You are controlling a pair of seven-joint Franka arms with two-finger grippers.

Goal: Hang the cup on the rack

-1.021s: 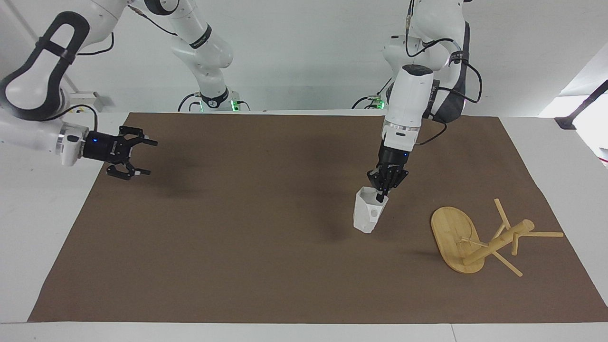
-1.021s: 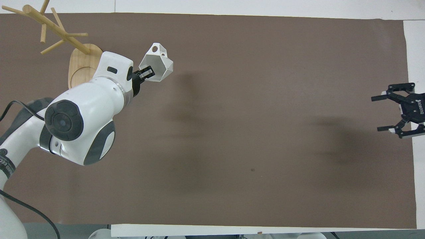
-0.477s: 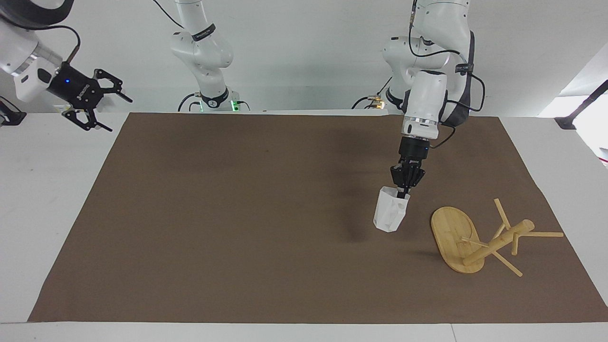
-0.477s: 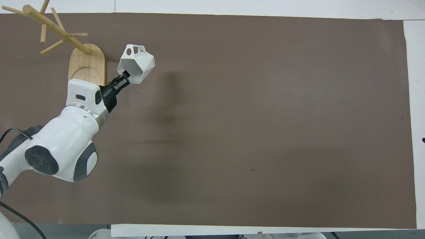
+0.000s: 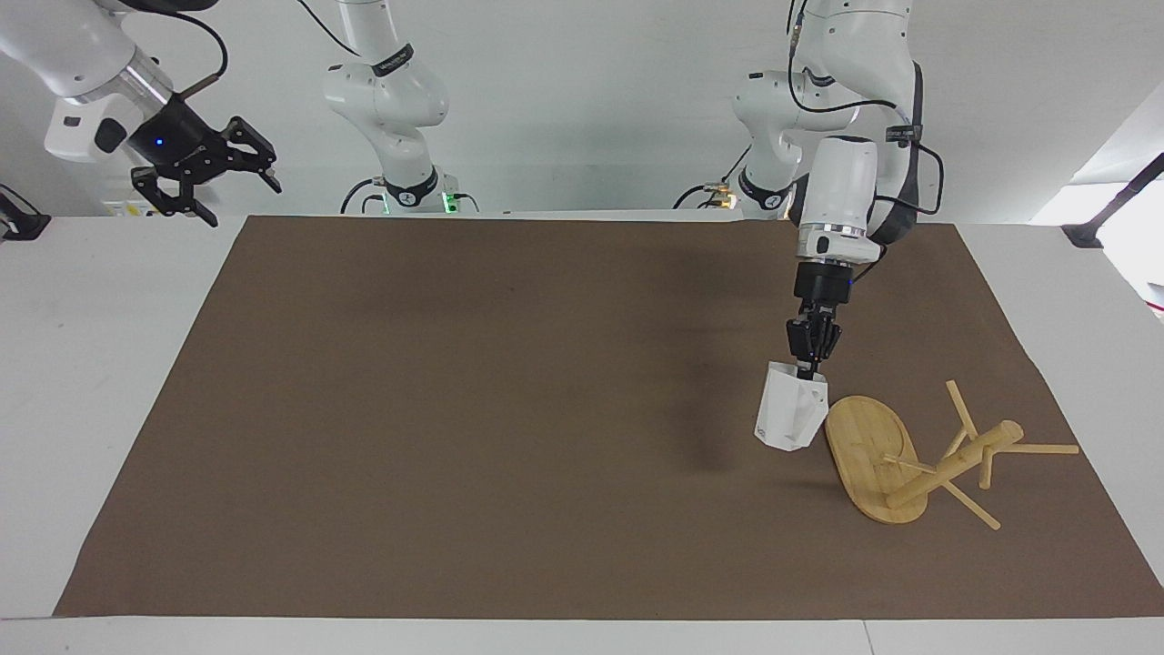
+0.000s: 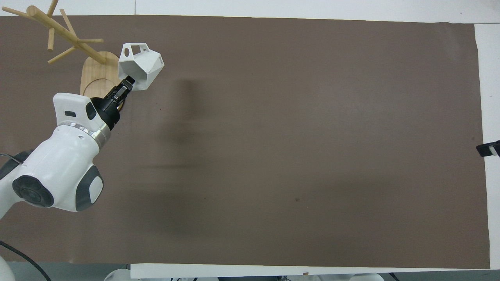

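My left gripper is shut on the rim of the white faceted cup and holds it up in the air, mouth up. The cup hangs over the mat, right beside the oval base of the bamboo rack. In the overhead view the cup overlaps the edge of the rack's base, and its pierced handle points away from the robots. The left gripper grips the rim edge nearest the robots. The rack's post and pegs are bare. My right gripper is open, empty and raised.
A brown mat covers most of the white table. The rack stands near the mat's corner at the left arm's end, far from the robots. The right gripper is over the white table at the right arm's end.
The left gripper has carried the cup sideways toward the rack, from over the open mat to beside the base. The right arm has lifted and drawn back off the mat.
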